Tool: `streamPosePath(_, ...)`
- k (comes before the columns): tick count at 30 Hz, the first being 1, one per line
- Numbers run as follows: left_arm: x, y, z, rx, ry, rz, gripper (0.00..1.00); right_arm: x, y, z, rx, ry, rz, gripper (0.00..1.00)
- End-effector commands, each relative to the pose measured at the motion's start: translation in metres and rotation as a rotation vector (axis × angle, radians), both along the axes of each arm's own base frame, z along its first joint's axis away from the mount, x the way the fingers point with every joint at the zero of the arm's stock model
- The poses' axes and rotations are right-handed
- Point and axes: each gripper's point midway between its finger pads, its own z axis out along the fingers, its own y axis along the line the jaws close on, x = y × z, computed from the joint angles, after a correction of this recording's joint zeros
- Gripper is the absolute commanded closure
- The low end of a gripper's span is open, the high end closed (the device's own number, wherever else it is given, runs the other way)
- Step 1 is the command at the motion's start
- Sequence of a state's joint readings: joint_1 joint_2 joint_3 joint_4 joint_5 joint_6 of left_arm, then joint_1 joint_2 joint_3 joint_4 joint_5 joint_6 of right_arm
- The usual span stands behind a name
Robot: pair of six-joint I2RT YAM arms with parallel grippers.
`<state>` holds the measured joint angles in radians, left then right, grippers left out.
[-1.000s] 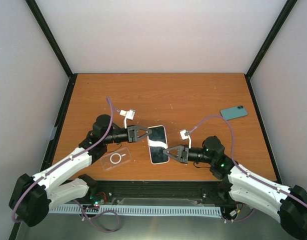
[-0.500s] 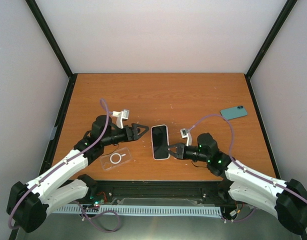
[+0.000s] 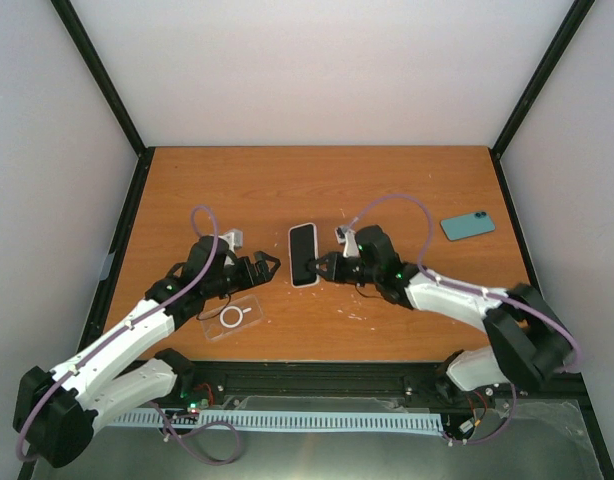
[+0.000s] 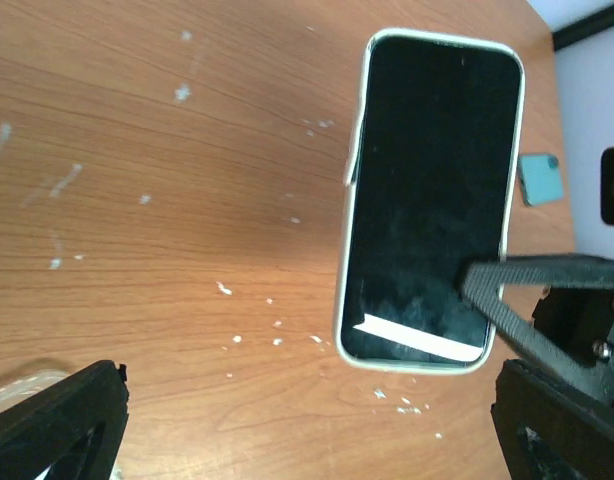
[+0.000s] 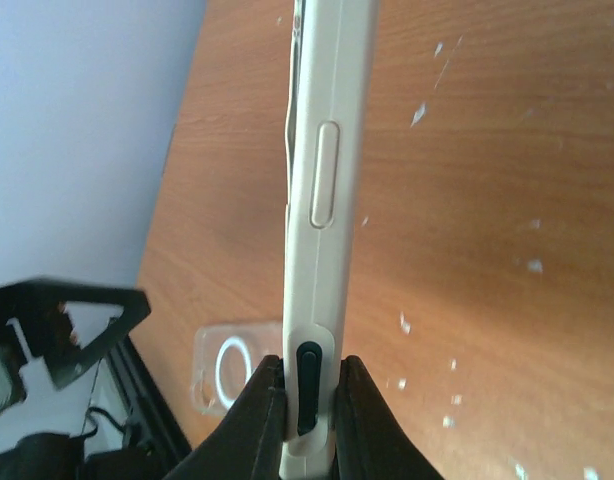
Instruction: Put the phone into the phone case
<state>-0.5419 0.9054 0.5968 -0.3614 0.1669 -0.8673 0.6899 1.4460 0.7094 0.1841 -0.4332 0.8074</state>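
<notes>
The phone (image 3: 303,254), black screen up with a white rim, is held level over the table's middle. My right gripper (image 3: 319,268) is shut on its near right corner, one finger across the screen (image 4: 507,300). The right wrist view shows the phone (image 5: 322,200) edge-on, clamped between my right gripper's (image 5: 309,415) fingers. My left gripper (image 3: 270,268) is open just left of the phone, not touching it. Its fingers (image 4: 57,425) frame bare wood below the phone (image 4: 432,200). The clear phone case (image 3: 232,317) with a white ring lies flat near the front edge, also visible in the right wrist view (image 5: 227,370).
A teal phone (image 3: 467,225) lies at the right side of the table, far from both arms. White specks dot the wood around the phone. Black frame posts stand at the table's corners.
My left gripper opened, let go of the phone and drew back left. My right gripper carried the phone farther up the table and to the left.
</notes>
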Motion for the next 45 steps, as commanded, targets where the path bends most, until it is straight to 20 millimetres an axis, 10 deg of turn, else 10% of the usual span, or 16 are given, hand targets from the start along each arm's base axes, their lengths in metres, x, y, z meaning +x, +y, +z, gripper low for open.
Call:
streamPosePath(1,0.004,0.022,-0.014,0.039,0.041,0.104,0.01,0.041,0.022,0.017,0.025,-0.087,0.022,0.97)
streamPosePath(15,0.005,0.064,-0.052,-0.018,0.170,0.271,0.00,0.109,0.031,-0.057,-0.022,0.083,-0.050,0.90)
streamPosePath(25,-0.001,0.083,-0.060,-0.011,0.204,0.394,0.00,0.105,0.009,-0.079,-0.135,0.145,-0.094,0.55)
streamPosePath(37,-0.010,0.103,-0.072,0.050,0.268,0.507,0.01,0.101,-0.051,-0.061,-0.300,0.114,-0.226,0.45)
streamPosePath(45,-0.020,0.122,-0.072,0.058,0.266,0.624,0.01,0.116,-0.154,-0.034,-0.531,0.092,-0.520,0.44)
